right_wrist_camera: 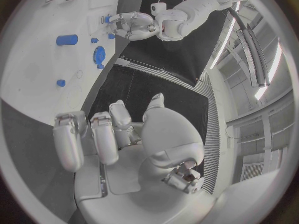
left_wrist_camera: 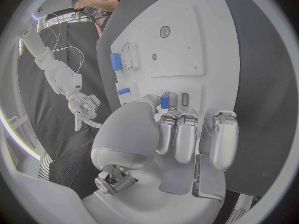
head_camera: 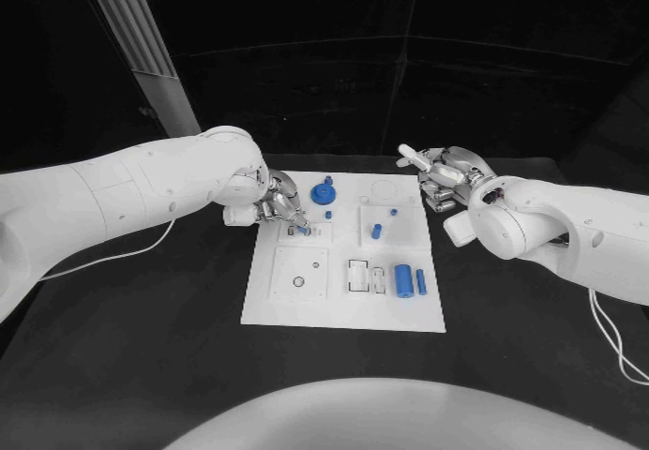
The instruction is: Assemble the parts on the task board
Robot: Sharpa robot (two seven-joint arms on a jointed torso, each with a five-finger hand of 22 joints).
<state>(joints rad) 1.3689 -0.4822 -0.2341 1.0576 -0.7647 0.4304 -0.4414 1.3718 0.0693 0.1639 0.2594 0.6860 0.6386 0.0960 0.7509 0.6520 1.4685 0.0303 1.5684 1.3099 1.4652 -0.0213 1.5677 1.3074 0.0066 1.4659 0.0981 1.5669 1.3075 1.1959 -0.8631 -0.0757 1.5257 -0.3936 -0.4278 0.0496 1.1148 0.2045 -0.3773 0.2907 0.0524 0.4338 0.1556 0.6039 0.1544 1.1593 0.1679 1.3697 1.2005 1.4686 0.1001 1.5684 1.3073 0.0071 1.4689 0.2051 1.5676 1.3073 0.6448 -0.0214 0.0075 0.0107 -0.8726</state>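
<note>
The table (head_camera: 135, 356) is black and plain. On it lies the white board (head_camera: 345, 309), unpatterned apart from faint grey outlines of its recesses. The small parts are blue — a round gear (head_camera: 324, 194) at the far side, a thick cylinder (head_camera: 403, 278) and a thinner pin (head_camera: 422, 282) nearer on the right, a short peg (head_camera: 379, 228) between. Both arms are white; the left hand (head_camera: 280, 206) and right hand (head_camera: 446, 178) are silver — a small blue piece (left_wrist_camera: 164, 101) shows at the left hand's fingertips.
</note>
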